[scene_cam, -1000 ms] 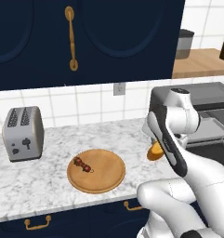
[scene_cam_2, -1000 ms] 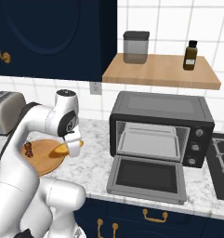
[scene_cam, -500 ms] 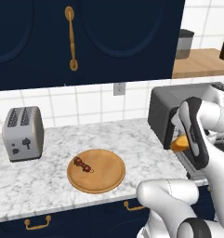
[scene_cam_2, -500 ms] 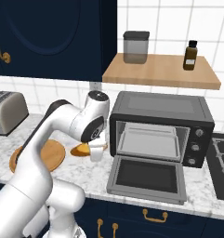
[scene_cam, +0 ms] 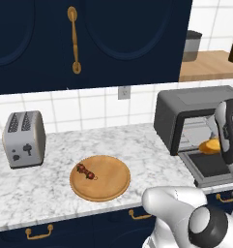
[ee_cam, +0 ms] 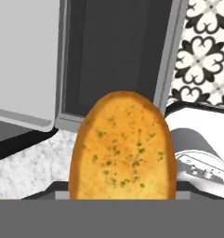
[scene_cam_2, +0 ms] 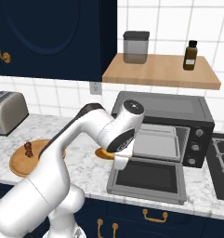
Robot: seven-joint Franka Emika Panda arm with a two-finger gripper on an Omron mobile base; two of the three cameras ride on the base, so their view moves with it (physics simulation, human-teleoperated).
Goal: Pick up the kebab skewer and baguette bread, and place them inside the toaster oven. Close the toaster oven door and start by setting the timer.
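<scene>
— Jaws? Bread?
— Clamped on stubby golden-yellow baguette bread (ee_cam: 121,148), held above the lowered dark grey toaster oven door (scene_cam_2: 148,176), at its left edge.
— Skewer?
— Dark red kebab skewer (scene_cam: 86,171), lying on round wooden plate (scene_cam: 108,188), tabletop.

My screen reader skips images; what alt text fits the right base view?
The gripper holds the baguette bread beside the toaster oven's lowered door. The kebab skewer lies on a wooden plate at left.
</scene>
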